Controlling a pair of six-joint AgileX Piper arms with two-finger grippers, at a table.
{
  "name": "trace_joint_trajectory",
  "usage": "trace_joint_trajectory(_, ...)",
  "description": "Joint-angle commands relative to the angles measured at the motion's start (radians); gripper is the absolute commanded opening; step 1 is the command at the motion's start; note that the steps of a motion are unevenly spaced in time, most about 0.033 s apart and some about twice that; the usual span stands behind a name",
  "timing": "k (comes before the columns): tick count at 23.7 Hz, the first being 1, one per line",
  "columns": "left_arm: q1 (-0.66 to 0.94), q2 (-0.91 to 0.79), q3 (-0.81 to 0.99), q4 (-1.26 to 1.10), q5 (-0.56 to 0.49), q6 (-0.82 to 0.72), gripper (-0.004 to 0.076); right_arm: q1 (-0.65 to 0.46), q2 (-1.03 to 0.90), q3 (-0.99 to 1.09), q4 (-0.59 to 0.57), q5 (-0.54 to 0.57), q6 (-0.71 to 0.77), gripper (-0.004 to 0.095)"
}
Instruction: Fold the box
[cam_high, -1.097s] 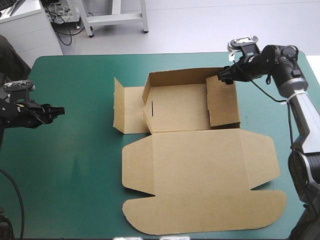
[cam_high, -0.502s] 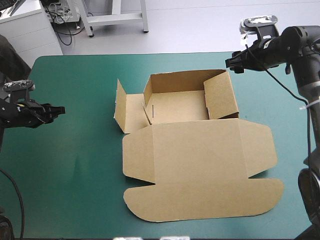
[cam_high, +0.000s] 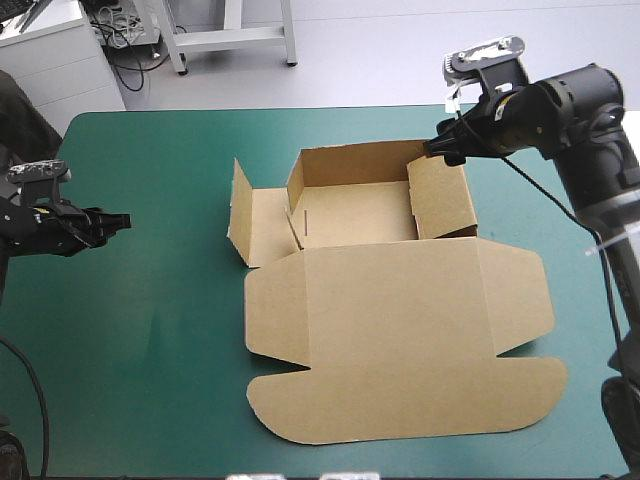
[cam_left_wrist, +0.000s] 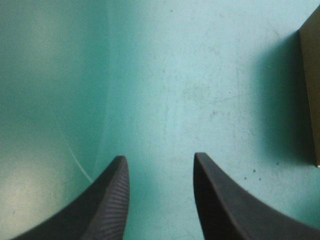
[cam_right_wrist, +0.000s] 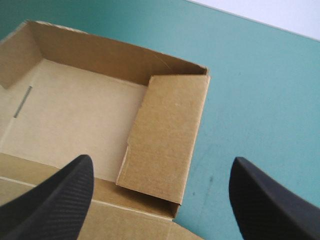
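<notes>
On the teal-green bench (cam_high: 150, 350), brown cardboard box (cam_high: 400, 330): walls raised, left flap untucked, lid flat. Left end effector (cam_high: 120, 220), right end effector (cam_high: 441, 151): open, empty.

1. The table (cam_high: 120, 330) has a teal-green cover (cam_high: 150, 150) over its whole top.
2. The box (cam_high: 360, 215) lies on the cover, right of the middle: a brown tray, its walls raised.
3. Its lid (cam_high: 400, 330) lies flat toward the near edge.
4. A side flap (cam_high: 265, 225) lies left of the tray, its outer end turned up.
</notes>
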Motion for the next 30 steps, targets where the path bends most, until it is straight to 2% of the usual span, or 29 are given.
trace_joint_trajectory(1,0.001,-0.034,-0.025,-0.036,-0.031,0.000,0.0295,-0.044,0.042,0.011,0.013,0.000,0.012,0.0694)
trace_joint_trajectory(4,0.001,-0.034,-0.025,-0.038,-0.023,0.004,0.0295,-0.097,0.145,0.011,0.085,0.000,-0.030,0.0694)
trace_joint_trajectory(9,0.001,-0.034,-0.025,-0.046,-0.020,0.014,0.0294,-0.141,0.297,0.011,0.092,-0.004,-0.032,0.0694)
trace_joint_trajectory(14,0.001,-0.034,-0.025,-0.055,-0.020,0.018,0.0294,-0.148,0.379,0.009,0.163,-0.085,-0.047,0.0689)
trace_joint_trajectory(16,0.001,-0.034,-0.025,-0.055,-0.020,0.020,0.0294,-0.148,0.397,0.009,0.161,-0.095,-0.040,0.0655)
trace_joint_trajectory(20,0.001,-0.034,-0.025,-0.060,-0.017,0.029,0.0294,-0.148,0.424,0.009,0.152,-0.078,-0.040,0.0480)
trace_joint_trajectory(22,0.001,-0.034,-0.025,-0.060,-0.016,0.031,0.0294,-0.148,0.426,0.009,0.145,-0.076,-0.040,0.0326)
trace_joint_trajectory(25,0.001,-0.034,-0.025,-0.060,-0.016,0.031,0.0294,-0.148,0.426,-0.002,0.131,-0.078,-0.040,0.0031)
trace_joint_trajectory(26,0.001,-0.034,-0.025,-0.060,-0.016,0.031,0.0292,-0.148,0.426,-0.010,0.120,-0.080,-0.038,-0.0020)
trace_joint_trajectory(30,0.001,-0.034,-0.025,-0.068,-0.016,0.036,0.0291,-0.148,0.426,-0.063,0.107,-0.080,-0.028,-0.0010)
